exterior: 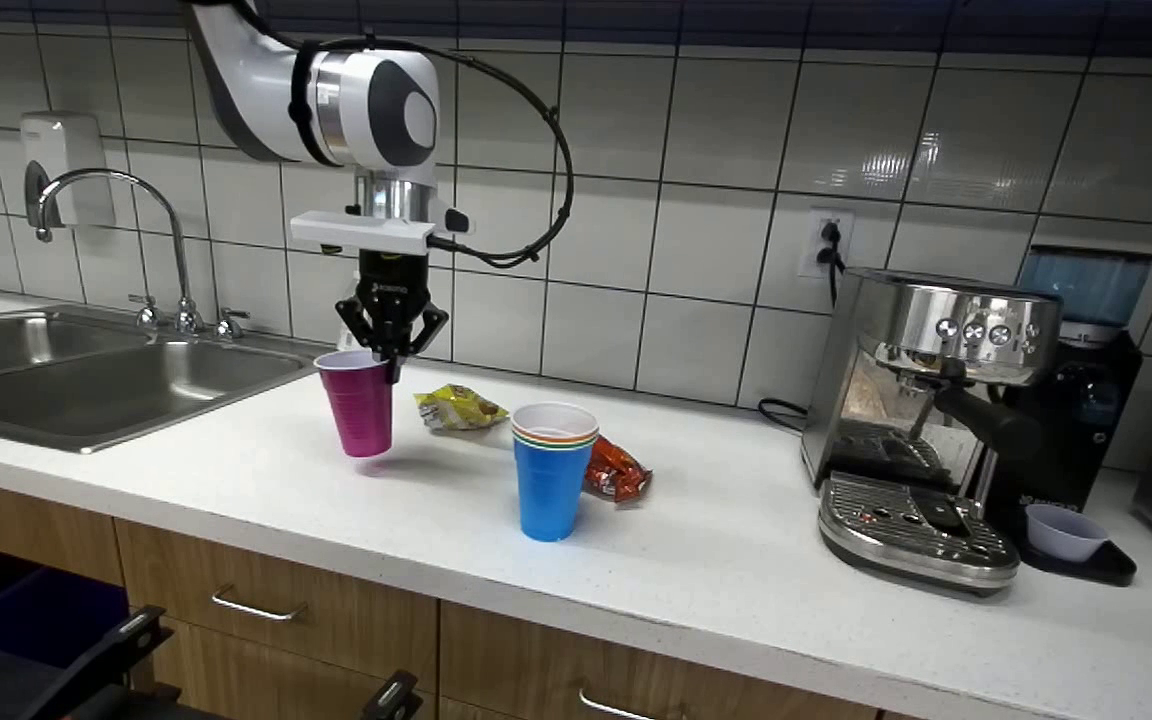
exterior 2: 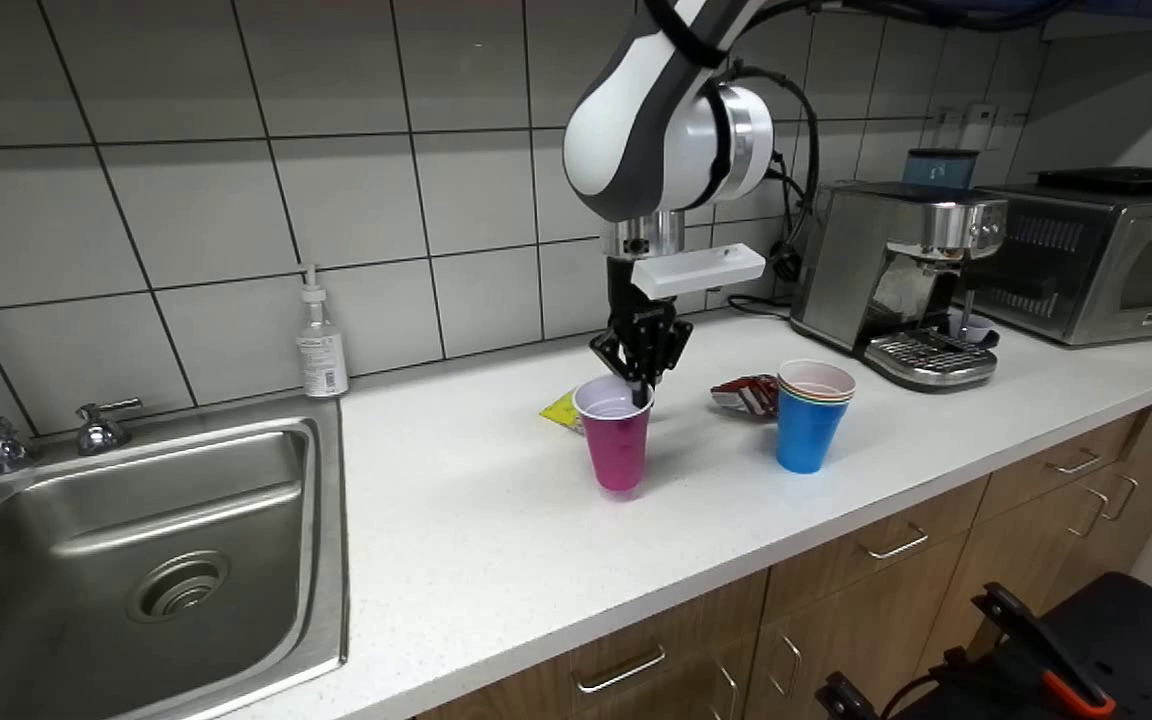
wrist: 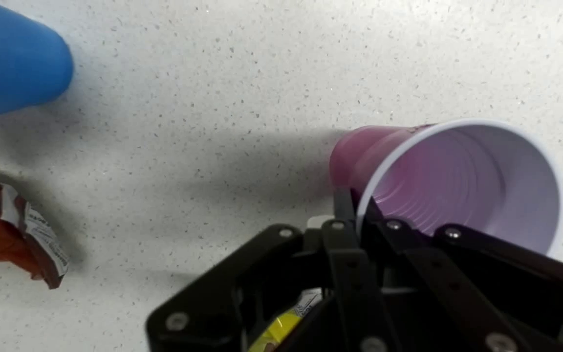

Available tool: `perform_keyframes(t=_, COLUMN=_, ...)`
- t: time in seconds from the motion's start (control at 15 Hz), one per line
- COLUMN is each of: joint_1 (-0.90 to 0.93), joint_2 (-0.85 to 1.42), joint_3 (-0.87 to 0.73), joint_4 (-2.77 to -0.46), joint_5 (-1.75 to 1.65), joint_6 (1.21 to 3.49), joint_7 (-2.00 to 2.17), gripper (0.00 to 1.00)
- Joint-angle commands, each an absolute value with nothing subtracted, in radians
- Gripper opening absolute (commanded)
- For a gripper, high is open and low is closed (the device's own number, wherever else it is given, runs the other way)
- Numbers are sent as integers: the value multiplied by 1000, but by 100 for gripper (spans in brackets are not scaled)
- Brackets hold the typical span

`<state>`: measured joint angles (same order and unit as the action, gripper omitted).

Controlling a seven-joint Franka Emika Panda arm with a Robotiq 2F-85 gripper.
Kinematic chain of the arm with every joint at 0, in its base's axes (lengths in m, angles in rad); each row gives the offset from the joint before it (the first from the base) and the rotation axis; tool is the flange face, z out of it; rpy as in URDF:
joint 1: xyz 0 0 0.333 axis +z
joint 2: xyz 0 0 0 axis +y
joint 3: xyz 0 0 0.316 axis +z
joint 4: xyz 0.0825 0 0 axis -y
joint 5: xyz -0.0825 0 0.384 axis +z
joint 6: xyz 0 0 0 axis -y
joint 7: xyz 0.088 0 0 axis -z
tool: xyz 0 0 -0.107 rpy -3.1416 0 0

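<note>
A magenta plastic cup (exterior: 358, 412) with a pale inside hangs slightly tilted, its base just above the white counter (exterior 2: 476, 520). My gripper (exterior: 393, 370) is shut on the cup's rim; in the wrist view one finger is inside the cup (wrist: 501, 195) and the other outside. Behind the cup lies a yellow packet (exterior: 458, 408), mostly hidden by the gripper in the wrist view. A stack of cups, blue outermost (exterior: 548, 490), stands upright on the counter, with a red-brown packet (exterior: 618, 472) partly behind it.
A steel sink (exterior 2: 186, 600) with a faucet (exterior: 176, 240) lies at one end of the counter, a soap bottle (exterior 2: 321, 345) behind it. Toward the opposite end stand an espresso machine (exterior: 921, 430), a grinder (exterior: 1076, 400) and a microwave (exterior 2: 1126, 260). A tiled wall (exterior: 716, 200) backs the counter.
</note>
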<state>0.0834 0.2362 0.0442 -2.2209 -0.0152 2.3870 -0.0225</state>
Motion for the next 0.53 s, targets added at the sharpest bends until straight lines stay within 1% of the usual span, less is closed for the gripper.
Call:
perform_keyframes(t=0.0, joint_1=53, joint_2=134, joint_3=56, joint_4=-2292, joint_5=24, joint_6=2387, joint_7=-83, gripper=1)
perform_keyframes(t=0.47, joint_1=27, joint_2=16, joint_3=38, joint_4=-2342, joint_5=69, joint_6=2368, joint_7=-168, gripper=1)
